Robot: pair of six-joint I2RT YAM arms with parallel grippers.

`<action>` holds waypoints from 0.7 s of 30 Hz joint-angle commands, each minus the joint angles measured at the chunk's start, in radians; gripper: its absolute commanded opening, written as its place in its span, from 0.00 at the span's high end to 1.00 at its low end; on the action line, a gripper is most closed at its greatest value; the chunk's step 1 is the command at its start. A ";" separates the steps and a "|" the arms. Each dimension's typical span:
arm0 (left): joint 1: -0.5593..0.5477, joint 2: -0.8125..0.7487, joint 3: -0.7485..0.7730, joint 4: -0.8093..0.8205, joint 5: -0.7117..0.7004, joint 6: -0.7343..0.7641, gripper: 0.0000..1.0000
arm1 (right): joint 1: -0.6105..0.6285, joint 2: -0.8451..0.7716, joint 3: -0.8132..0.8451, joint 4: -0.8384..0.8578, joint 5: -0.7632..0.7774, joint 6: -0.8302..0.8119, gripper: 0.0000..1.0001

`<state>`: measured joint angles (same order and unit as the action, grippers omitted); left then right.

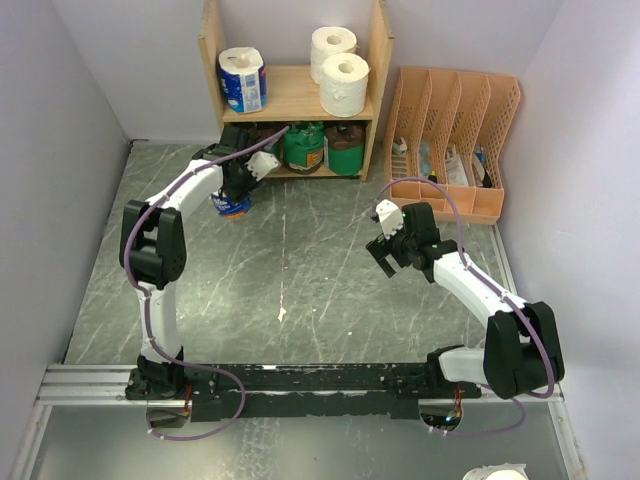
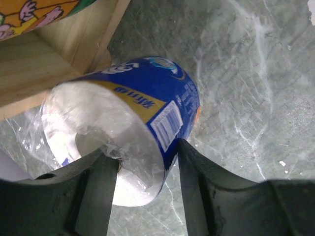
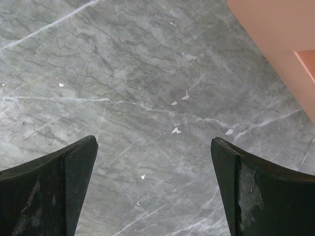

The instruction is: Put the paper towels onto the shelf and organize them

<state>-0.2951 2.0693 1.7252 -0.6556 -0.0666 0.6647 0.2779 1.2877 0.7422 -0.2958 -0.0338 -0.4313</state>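
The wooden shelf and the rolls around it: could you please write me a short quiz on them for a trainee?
1. True or false: the right gripper is holding a roll.
2. What sits between the fingers of the left gripper? A) a blue-wrapped roll B) a green-wrapped roll C) a plain brown roll
3. How many rolls stand on the top tier of the shelf?

Key
1. False: its jaws stand apart with nothing between them.
2. A.
3. Three: one blue-and-white roll and two white rolls.
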 commanded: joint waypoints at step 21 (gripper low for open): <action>-0.300 -0.198 0.297 -0.432 0.052 0.124 0.93 | 0.008 0.027 0.002 0.022 0.026 -0.017 0.01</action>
<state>-0.4786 2.0281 1.9282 -0.9558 -0.0582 0.6998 0.2810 1.3056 0.7422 -0.2958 -0.0254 -0.4362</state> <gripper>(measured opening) 0.502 0.992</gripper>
